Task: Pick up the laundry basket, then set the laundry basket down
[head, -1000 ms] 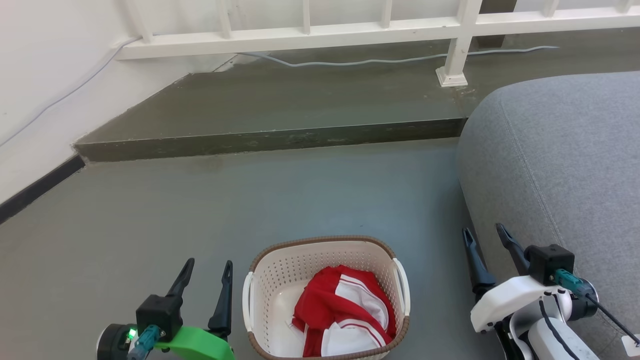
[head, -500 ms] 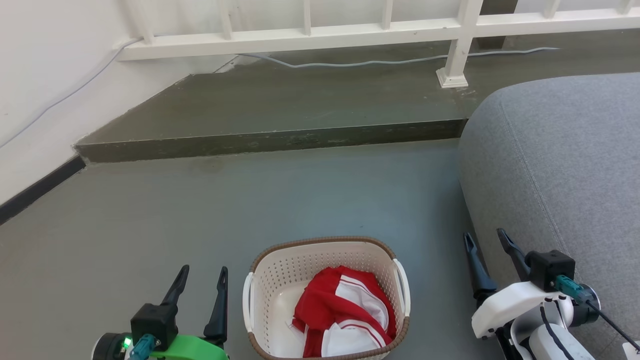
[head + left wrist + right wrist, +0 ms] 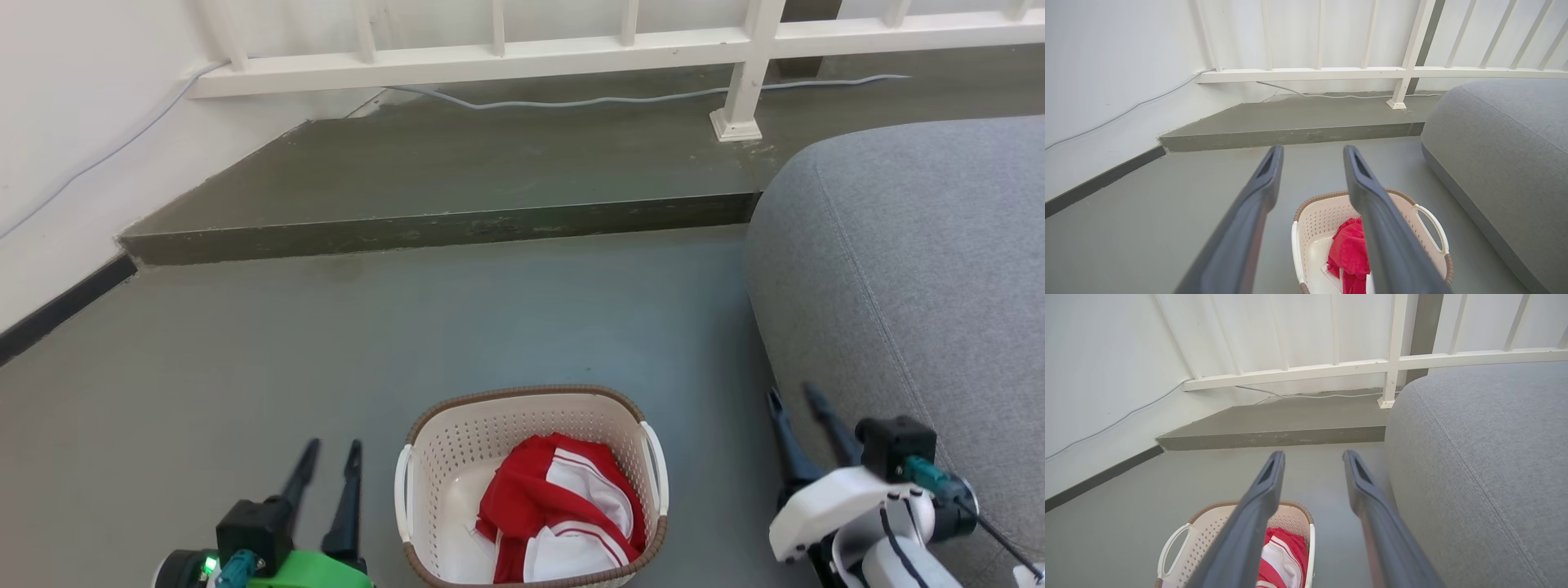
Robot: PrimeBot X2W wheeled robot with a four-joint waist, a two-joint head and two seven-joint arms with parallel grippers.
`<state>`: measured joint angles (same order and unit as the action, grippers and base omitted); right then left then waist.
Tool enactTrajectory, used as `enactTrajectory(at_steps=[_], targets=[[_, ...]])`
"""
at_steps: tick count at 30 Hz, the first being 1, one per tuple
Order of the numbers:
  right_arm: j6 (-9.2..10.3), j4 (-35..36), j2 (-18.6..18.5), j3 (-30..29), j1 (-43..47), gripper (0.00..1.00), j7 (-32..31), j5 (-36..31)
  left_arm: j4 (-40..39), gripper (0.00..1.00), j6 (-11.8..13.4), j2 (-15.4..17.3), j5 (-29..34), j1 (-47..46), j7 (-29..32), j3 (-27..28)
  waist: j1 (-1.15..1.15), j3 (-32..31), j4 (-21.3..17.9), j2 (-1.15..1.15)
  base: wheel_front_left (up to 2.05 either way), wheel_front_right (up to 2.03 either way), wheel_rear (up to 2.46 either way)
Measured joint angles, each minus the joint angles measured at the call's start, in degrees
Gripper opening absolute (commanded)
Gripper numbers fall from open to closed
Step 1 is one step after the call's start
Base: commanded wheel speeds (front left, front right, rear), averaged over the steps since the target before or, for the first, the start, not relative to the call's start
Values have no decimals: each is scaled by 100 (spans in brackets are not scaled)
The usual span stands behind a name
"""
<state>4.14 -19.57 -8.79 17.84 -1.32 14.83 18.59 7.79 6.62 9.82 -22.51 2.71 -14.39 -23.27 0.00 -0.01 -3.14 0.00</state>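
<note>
Grey floor (image 3: 490,327), cream perforated laundry basket (image 3: 457,445), brown rim (image 3: 531,390), left pincer (image 3: 333,447) and right pincer (image 3: 790,394) released

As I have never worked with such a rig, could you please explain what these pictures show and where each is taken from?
This is a wheeled robot with two arms. The head view looks down from its head; the two wrist views each look along one arm's own dark jaws. In the head view the left gripper sits at lower left and the right gripper at lower right; both have jaws open and hold nothing. Between them, on the grey floor, stands the laundry basket, cream with a brown rim, and in it lies a red and white garment. A grey sofa is at the right; a white railing runs behind a low step.
</note>
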Motion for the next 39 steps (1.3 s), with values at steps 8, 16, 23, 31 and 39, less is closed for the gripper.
enactTrajectory(at_steps=[8,16,23,31,39], targets=[[-55,-108,100,-88,187,0,-44,224,94,0,-45,-78,-204,121,8,-32,0,2,16,0,0,0,0],[-122,-80,138,-274,181,0,-215,854,52,0,-141,-136,-870,126,85,126,0,5,43,0,0,0,0],[-194,-33,162,-438,179,0,-377,1473,52,0,-207,-170,-1408,126,236,324,0,8,64,0,0,0,0],[-279,11,200,-644,174,0,-539,2038,57,0,-268,-182,-1989,124,379,523,0,10,87,0,0,0,0],[-363,45,278,-844,151,0,-732,2606,77,0,-371,-187,-2599,112,536,713,0,12,111,0,0,0,0]])
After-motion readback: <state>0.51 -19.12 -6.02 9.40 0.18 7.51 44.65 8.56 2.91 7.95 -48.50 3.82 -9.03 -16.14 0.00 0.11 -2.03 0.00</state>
